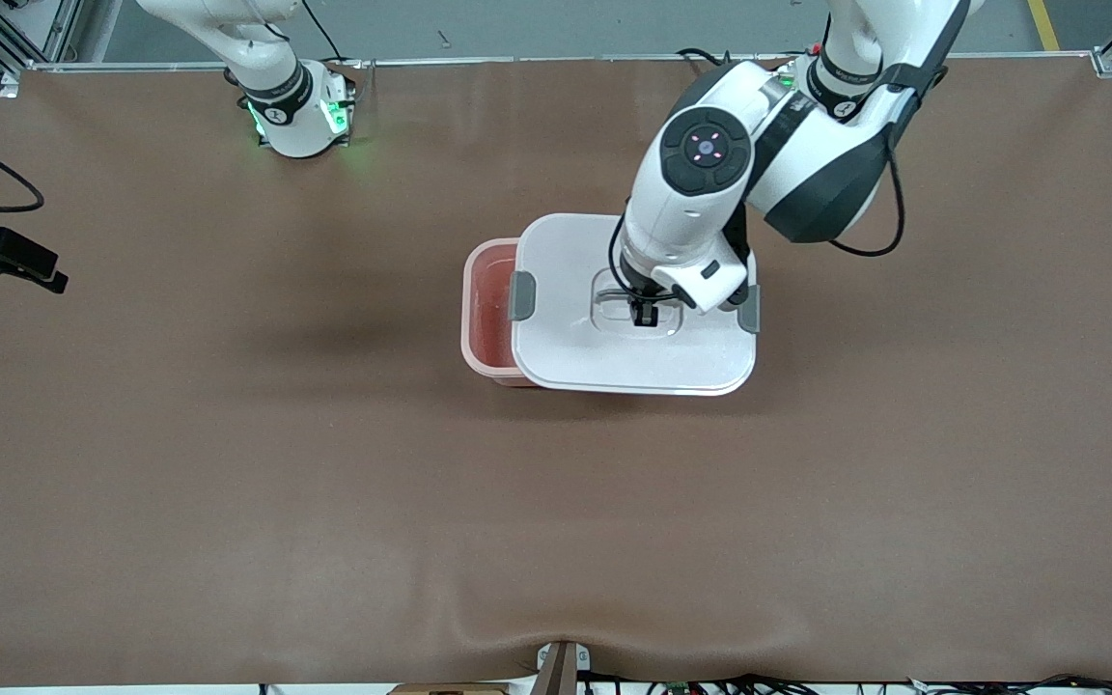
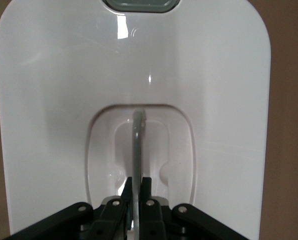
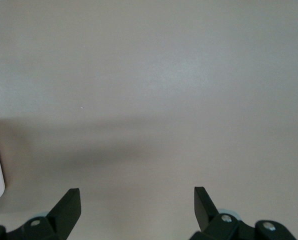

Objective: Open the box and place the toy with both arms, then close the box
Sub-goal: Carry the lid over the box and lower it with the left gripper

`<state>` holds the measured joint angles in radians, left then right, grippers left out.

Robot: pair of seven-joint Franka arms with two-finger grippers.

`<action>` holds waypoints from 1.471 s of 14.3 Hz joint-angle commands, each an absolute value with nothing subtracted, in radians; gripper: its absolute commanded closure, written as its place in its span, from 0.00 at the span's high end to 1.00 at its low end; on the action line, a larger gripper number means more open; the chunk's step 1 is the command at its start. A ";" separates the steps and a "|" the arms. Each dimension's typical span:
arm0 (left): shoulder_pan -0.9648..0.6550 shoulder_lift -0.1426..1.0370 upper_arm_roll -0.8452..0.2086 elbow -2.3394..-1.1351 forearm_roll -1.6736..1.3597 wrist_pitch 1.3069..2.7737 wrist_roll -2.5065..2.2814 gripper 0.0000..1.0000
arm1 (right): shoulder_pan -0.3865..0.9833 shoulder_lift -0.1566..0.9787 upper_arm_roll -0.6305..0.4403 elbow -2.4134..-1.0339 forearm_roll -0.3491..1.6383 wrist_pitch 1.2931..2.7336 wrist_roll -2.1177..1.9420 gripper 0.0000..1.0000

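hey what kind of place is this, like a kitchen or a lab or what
Most likely a robotics lab or test bench, not a kitchen. Two white arms are bolted along one edge of a brown-covered table framed by metal rails. The left gripper grips the handle of a white lid over a pink box.

Box (image 1: 488, 309): mostly covered by the shifted lid (image 1: 604, 357); only a pink strip toward the right arm's end shows.
Box interior: reddish through the opening; perhaps the toy, cannot tell.
Far grey clip (image 1: 749, 309): partly hidden by the left arm's wrist.
Left gripper (image 1: 645, 314): mostly hidden under the wrist in the front view.
Right gripper (image 3: 137, 200): only fingertips show in its wrist view.
Right arm: cut off by the front view's edge.
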<state>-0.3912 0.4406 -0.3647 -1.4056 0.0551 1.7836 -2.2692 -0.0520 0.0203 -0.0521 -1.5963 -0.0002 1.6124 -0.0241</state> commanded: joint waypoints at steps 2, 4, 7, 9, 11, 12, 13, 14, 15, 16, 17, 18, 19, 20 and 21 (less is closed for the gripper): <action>-0.429 0.466 -0.364 -1.399 0.106 1.821 -2.348 0.00 | -0.071 -0.003 -0.043 -1.623 0.021 1.618 -0.040 1.00; -0.436 0.475 -0.364 -1.399 0.118 1.841 -2.381 0.00 | -0.071 -0.002 -0.043 -1.623 0.021 1.620 -0.040 1.00; -0.456 0.489 -0.364 -1.401 0.141 1.868 -2.440 0.00 | -0.066 0.002 -0.041 -1.618 0.023 1.621 -0.040 1.00; -0.477 0.499 -0.364 -1.402 0.170 1.879 -2.483 0.00 | -0.067 0.002 -0.041 -1.620 0.023 1.611 -0.038 1.00; -0.491 0.508 -0.364 -1.402 0.176 1.881 -2.503 0.00 | -0.067 0.003 -0.041 -1.618 0.023 1.609 -0.037 1.00; -0.498 0.509 -0.364 -1.402 0.178 1.882 -2.511 0.00 | -0.067 0.003 -0.041 -1.618 0.023 1.608 -0.037 1.00; -0.500 0.509 -0.364 -1.402 0.178 1.890 -2.519 0.00 | -0.067 0.003 -0.041 -1.617 0.023 1.608 -0.035 1.00; -0.502 0.509 -0.364 -1.404 0.178 1.897 -2.536 0.00 | -0.067 0.003 -0.041 -1.617 0.023 1.608 -0.035 1.00; -0.503 0.512 -0.362 -1.404 0.179 1.907 -2.548 0.00 | -0.066 0.003 -0.041 -1.617 0.023 1.608 -0.035 1.00; -0.514 0.518 -0.364 -1.404 0.189 1.911 -2.563 0.00 | -0.066 0.003 -0.041 -1.617 0.023 1.608 -0.037 1.00; -0.528 0.528 -0.364 -1.404 0.214 1.911 -2.588 0.00 | -0.066 0.003 -0.041 -1.615 0.023 1.608 -0.037 1.00; -0.535 0.534 -0.364 -1.408 0.234 1.911 -2.598 0.00 | -0.066 0.003 -0.041 -1.617 0.023 1.608 -0.037 1.00; -0.544 0.540 -0.364 -1.417 0.244 1.911 -2.599 0.00 | -0.064 0.003 -0.040 -1.615 0.023 1.609 -0.037 1.00; -0.549 0.545 -0.364 -1.422 0.248 1.911 -2.599 0.00 | -0.063 0.003 -0.038 -1.615 0.023 1.611 -0.037 1.00; -0.551 0.549 -0.364 -1.422 0.249 1.911 -2.599 0.00 | -0.061 0.003 -0.037 -1.614 0.028 1.611 -0.037 1.00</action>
